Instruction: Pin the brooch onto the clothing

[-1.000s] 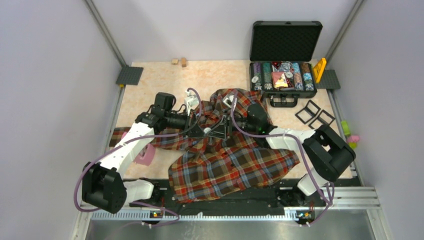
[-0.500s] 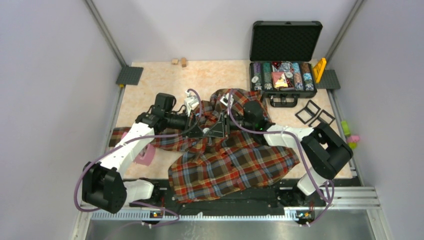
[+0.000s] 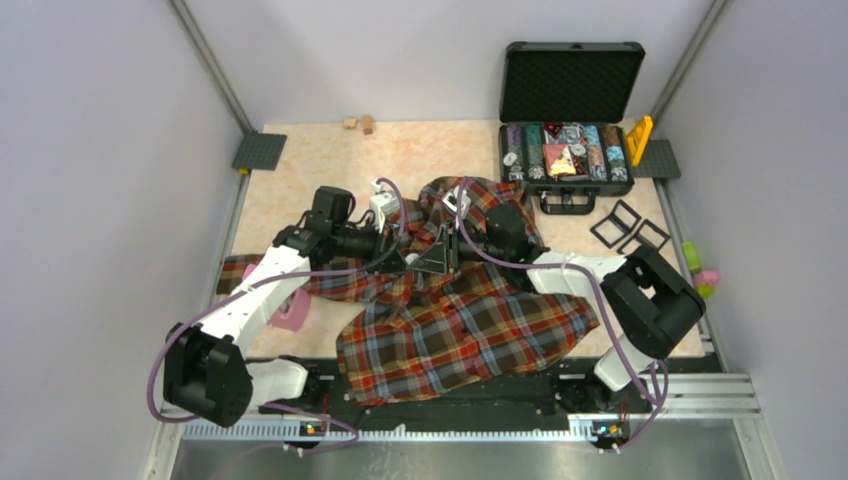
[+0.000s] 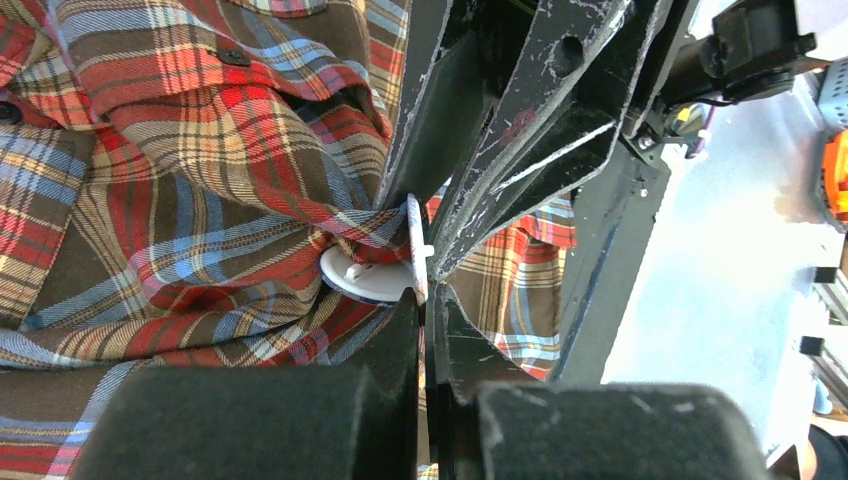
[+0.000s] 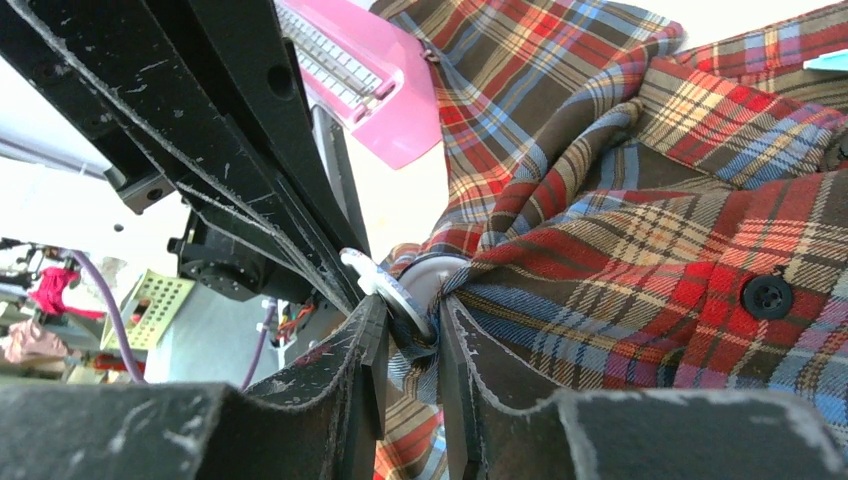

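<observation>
brooch (image 4: 365, 278): we judge it light, stiff, slippery; hold by rim.
shirt (image 4: 200, 200): soft, it bunches.
left gripper (image 4: 424, 310): closed on brooch.
right gripper (image 5: 412, 330): pinching shirt fold.

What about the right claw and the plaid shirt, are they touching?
Touching: right wrist view shows the right gripper pinching a fold of the plaid shirt.

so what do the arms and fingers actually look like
The left arm and right arm match: white links between chunky black joint housings, with a purple cable looping along each. The fingers are flat black blades that taper to a tip, their edges scuffed pale with scratches.
</observation>
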